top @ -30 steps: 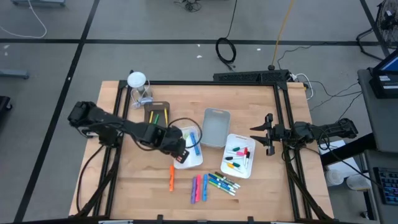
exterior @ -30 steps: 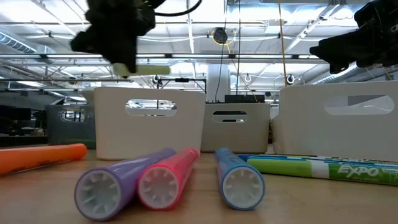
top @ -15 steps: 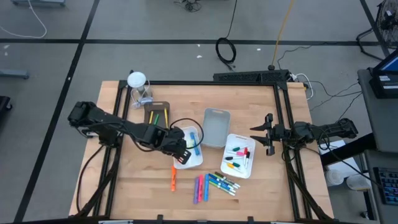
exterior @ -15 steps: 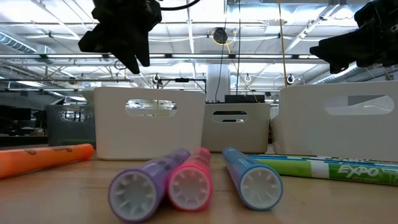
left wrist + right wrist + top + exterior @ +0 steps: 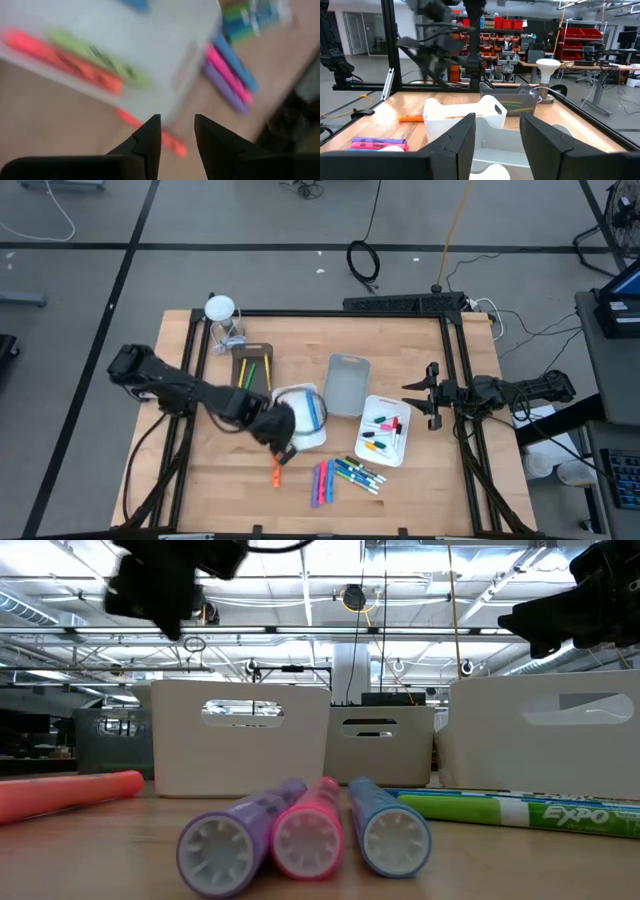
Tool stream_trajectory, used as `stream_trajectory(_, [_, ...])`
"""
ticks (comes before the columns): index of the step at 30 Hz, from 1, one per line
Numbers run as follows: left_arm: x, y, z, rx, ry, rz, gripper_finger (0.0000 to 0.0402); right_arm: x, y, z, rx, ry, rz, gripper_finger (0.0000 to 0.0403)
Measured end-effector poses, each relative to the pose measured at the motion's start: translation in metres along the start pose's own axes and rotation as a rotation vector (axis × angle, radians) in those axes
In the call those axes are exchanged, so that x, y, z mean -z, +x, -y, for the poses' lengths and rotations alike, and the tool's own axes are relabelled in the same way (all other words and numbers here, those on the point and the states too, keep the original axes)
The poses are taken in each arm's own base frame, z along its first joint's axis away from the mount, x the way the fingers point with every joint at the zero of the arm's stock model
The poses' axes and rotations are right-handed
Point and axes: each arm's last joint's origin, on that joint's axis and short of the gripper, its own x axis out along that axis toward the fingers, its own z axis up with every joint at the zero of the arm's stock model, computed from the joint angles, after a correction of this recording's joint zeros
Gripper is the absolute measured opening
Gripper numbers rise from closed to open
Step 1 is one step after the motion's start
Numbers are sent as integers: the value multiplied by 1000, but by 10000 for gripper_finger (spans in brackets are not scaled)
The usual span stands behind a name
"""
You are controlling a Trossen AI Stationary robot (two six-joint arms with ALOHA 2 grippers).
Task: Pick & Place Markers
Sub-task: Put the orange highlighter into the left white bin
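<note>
A: Now, report the change at the left tool [image 5: 283,442].

B: A second ago it hung over the white tray [image 5: 303,417] near bench centre with a yellow-green marker in its grip. It has since moved off toward 7 o'clock and sits over that tray's near corner, above the orange marker [image 5: 275,473]. In its wrist view the fingers [image 5: 148,141] stand apart with nothing between them, so the tool is released. The tray shows an orange-red marker [image 5: 60,57] and a yellow-green marker [image 5: 100,57] lying side by side inside it.

A: Meaning for the task?

B: In my judgement one placement is complete and the orange marker on the bench is the likely next pick.

A: Remaining items?

B: A purple marker [image 5: 238,838], a pink marker [image 5: 305,830] and a blue marker [image 5: 385,825] lie close together at 6 o'clock, with green markers [image 5: 358,475] just beside them. A second white tray [image 5: 372,406] at 3 o'clock already holds several.

A: Obstructions?

B: The white tray's wall stands just beside the orange marker. A grey tray [image 5: 347,387] and a brown tray [image 5: 252,366] sit toward 12 o'clock, clear of the work. The right tool [image 5: 432,396] waits at the 3 o'clock edge, fingers parted and empty.
</note>
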Motion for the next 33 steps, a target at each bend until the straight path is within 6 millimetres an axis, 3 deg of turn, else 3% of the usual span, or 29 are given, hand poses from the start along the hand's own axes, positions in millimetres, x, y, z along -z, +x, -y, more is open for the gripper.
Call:
stream_trajectory(5, [33,1,17,18,-46,-45,124,0,0,0,0,0,0,141])
stream_trajectory(12, [74,5,30,-21,-354,87,124,0,0,0,0,0,0,141])
stream_trajectory(16, [87,29,32,-98,-417,135,126,0,0,0,0,0,0,141])
stream_trajectory(23, [90,84,26,-263,-423,-31,177,0,0,0,0,0,0,141])
stream_trajectory(28, [88,95,24,-277,-370,-142,226,0,0,0,0,0,0,141])
stream_trajectory(33, [87,96,26,-255,-371,-128,250,0,0,0,0,0,0,141])
